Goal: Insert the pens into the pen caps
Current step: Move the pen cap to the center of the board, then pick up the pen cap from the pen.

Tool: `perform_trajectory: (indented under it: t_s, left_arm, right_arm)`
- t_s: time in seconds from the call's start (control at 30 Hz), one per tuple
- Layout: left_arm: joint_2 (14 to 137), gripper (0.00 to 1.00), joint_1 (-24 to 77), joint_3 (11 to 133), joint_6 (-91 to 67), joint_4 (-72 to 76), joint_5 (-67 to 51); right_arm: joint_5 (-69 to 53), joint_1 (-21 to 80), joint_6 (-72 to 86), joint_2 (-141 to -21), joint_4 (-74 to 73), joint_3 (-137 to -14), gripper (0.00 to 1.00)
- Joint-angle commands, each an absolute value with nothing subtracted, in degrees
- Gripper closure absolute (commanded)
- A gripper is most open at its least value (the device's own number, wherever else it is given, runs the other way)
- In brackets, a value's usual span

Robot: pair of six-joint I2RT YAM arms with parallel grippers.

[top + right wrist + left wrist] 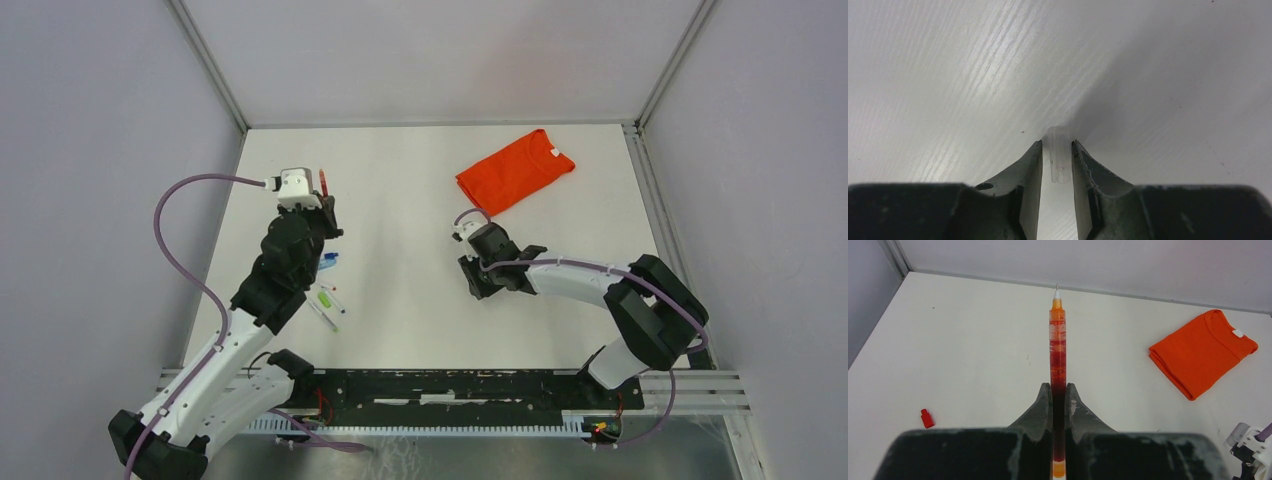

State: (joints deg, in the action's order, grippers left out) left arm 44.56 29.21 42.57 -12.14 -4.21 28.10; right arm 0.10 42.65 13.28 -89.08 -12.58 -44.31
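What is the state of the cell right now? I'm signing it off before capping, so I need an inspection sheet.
Surface: white table, a few dark specks.
Job's things: red-orange clear-barrelled pen in the left jaws, tip pointing away; translucent tubular plastic cap between the right jaws; small red plastic cap lying on the table; loose white-barrelled pens beside the left arm.
Clutter: folded orange shirt, far right.
Jaws: left shut on the pen; right partly open around the cap.
Cables: purple cable looping off the left arm; another along the right arm.
Surroundings: grey walls, metal frame posts.
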Motion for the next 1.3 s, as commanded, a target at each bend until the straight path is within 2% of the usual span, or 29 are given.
perform_trajectory:
  t_s: [0.0, 0.43, 0.93, 1.27]
  left_arm:
    - [44.74, 0.97, 28.79, 45.18, -14.27, -3.41, 27.64]
    - [45.22, 0.97, 28.67, 45.65, -14.26, -3.93, 27.78]
    - [45.74, 0.97, 28.23, 46.14, -14.71, -4.66, 28.12]
    - [46.16, 0.97, 27.98, 46.32, -14.88, -4.89, 27.88]
  right_arm:
    - [-1.29, 42.2, 12.22, -90.72, -17.33, -46.25, 0.67]
    - [2.8, 42.23, 8.81, -96.09, -27.12, -51.67, 0.65]
    - [3.95, 42.71, 7.89, -99.38, -30.66, -51.6, 0.64]
    - [0.34, 42.8, 7.4, -99.5, -30.84, -50.12, 0.68]
